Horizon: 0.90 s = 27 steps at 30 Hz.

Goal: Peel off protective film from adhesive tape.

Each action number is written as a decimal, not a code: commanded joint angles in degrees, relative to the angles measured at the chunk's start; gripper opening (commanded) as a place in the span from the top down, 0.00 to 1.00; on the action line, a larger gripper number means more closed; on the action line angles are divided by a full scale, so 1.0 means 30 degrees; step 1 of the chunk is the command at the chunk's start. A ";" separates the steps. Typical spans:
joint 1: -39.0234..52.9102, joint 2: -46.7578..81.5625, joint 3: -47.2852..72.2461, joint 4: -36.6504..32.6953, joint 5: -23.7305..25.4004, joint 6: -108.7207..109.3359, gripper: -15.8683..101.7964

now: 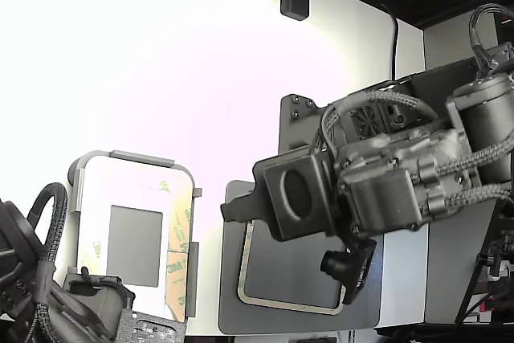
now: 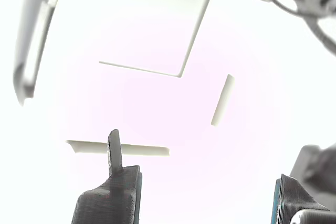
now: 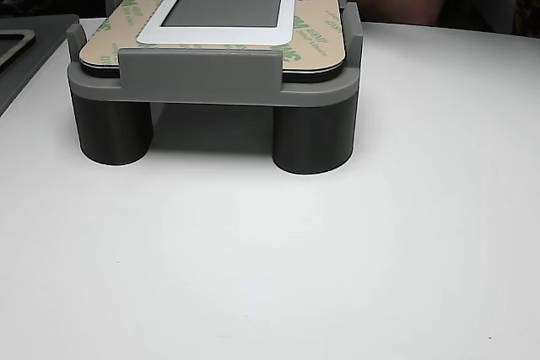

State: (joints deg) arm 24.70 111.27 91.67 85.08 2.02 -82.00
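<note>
The tool [image 2: 202, 192] stands wide open and empty above the white counter [image 3: 337, 250]. The protective film [image 1: 178, 256] lies along the panel's edge on the grey fixture [image 3: 202, 82]. Thin, limp and light, the film likely tears easily; a lifted corner would suit gripping.

1. The arm [image 1: 418, 158] comes in from the exterior view's right, its wrist held high over the table and reaching toward the left.
2. The gripper [image 2: 205, 198] hangs in the air with its jaws apart, a wide gap between them.
3. In the wrist view its two dark fingers [image 2: 113, 198] hold nothing.
4. A second arm [image 1: 48, 295] sits at the exterior view's lower left.
</note>
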 commanded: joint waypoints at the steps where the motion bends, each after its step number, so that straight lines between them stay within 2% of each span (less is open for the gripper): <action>1: -0.1963 0.1084 0.0205 -0.0967 -0.1348 0.3545 0.03; 3: -0.2900 0.1436 0.0439 -0.1406 -0.1934 0.6240 0.02; 5: -0.4219 0.2021 0.1113 -0.2842 -0.2900 0.9199 0.04; 6: -0.4658 0.2344 0.1641 -0.4043 -0.2695 1.2246 0.03; 7: -0.4951 0.2578 0.2256 -0.5156 -0.1816 1.5264 0.02; 10: -0.6738 0.4043 0.4512 -0.7119 -0.0850 2.1592 0.02; 13: -0.9170 0.6270 0.7148 -0.8379 -0.1406 2.4990 0.02; 19: -1.1836 1.0576 1.2217 -0.9785 -0.3281 2.7363 0.02; 27: -1.1953 1.5674 1.7051 -1.0459 -0.3457 2.7861 0.02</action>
State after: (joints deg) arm -10.28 152.93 140.45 53.79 -8.35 2.29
